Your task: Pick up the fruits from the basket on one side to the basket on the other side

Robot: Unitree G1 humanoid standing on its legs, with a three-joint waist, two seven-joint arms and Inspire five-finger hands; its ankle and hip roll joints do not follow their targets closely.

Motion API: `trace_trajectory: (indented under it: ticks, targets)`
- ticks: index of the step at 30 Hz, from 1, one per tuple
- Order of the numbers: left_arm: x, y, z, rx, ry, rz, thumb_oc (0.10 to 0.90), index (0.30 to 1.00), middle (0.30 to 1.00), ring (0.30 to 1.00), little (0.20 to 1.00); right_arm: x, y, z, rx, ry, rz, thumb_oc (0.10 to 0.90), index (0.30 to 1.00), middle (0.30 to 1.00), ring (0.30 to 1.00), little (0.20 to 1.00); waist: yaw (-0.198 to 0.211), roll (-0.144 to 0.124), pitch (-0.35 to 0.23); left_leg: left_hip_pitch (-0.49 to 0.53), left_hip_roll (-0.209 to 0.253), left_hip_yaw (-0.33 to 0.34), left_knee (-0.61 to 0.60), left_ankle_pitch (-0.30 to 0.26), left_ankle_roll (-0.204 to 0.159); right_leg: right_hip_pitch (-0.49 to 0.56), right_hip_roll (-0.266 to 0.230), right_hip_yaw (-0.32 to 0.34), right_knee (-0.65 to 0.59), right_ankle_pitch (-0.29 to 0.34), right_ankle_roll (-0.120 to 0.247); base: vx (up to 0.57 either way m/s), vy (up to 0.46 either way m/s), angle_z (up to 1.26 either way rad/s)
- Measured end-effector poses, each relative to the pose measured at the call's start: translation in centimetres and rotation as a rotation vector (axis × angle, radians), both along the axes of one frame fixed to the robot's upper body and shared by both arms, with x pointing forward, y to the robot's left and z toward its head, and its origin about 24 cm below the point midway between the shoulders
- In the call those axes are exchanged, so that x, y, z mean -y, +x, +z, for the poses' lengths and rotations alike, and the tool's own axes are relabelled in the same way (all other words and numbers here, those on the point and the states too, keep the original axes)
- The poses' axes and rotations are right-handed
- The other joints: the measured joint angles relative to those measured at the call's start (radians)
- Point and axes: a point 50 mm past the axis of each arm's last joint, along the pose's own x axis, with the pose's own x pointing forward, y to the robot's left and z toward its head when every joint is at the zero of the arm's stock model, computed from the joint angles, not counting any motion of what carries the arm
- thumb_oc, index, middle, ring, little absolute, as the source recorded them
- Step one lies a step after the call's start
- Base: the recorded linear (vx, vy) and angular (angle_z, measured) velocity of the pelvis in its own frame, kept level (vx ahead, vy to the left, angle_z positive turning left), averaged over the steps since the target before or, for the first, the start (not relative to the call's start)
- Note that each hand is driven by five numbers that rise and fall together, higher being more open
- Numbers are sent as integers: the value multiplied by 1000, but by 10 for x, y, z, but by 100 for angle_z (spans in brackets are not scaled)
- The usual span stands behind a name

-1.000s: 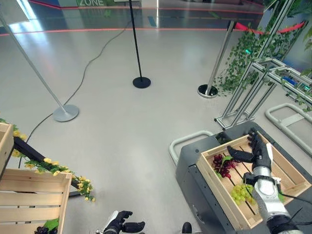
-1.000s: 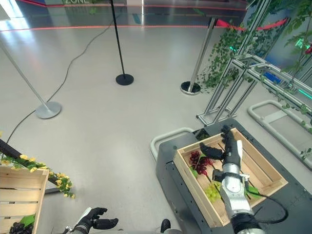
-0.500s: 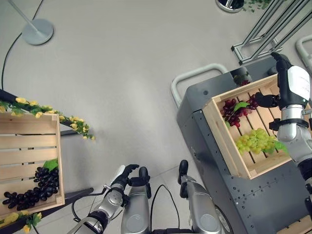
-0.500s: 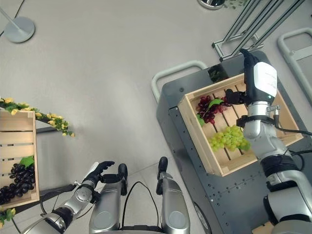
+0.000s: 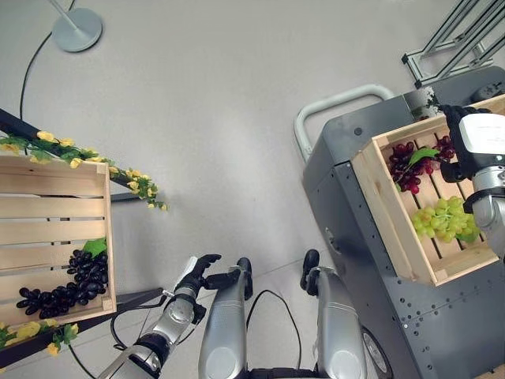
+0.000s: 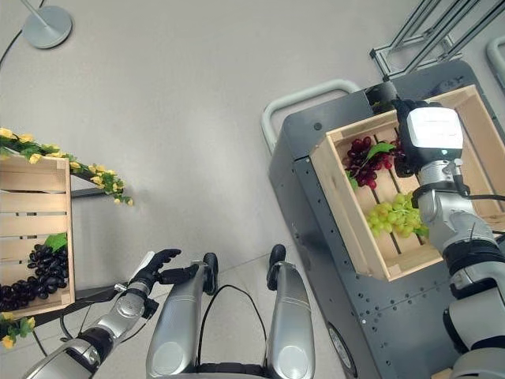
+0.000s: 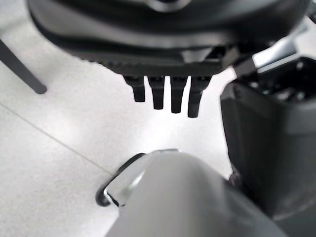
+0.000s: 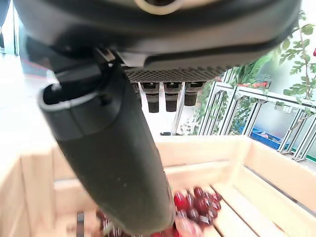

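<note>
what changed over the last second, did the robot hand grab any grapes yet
The head camera tipped down, so both crates show now. The right robot hand came down to the red grapes but its fingers are straight, holding nothing. Green grapes and dark grapes stayed put; the open left robot hand moved down.

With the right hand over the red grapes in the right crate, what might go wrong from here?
1. The right hand hangs open above the red grape bunch near the wooden crate's far wall; its fingers could hit the wood as they close.
2. The green grape bunch lies close by and could get nudged.
3. Grapes may drop over the grey floor on the way to the left wooden crate.
</note>
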Motion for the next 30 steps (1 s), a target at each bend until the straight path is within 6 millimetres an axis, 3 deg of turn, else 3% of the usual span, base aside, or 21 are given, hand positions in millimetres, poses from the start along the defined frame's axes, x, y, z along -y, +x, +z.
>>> trace_trajectory:
  ticks: [21,30]
  targets:
    - [8,7,7,51,-27,-30,800,900,900,900,900,7,0,0,-37,58,-64,800,900,900,900,900,-7,29,6,-71,0,1,63,-14,-8,-87,-2,17,80,-19,-10,4,1,-1]
    - [13,10,12,80,-57,-37,800,900,900,900,900,7,12,32,6,84,-100,800,900,900,900,900,0,38,6,-126,1,0,81,-18,-12,-151,-2,18,108,-25,-24,0,0,-2]
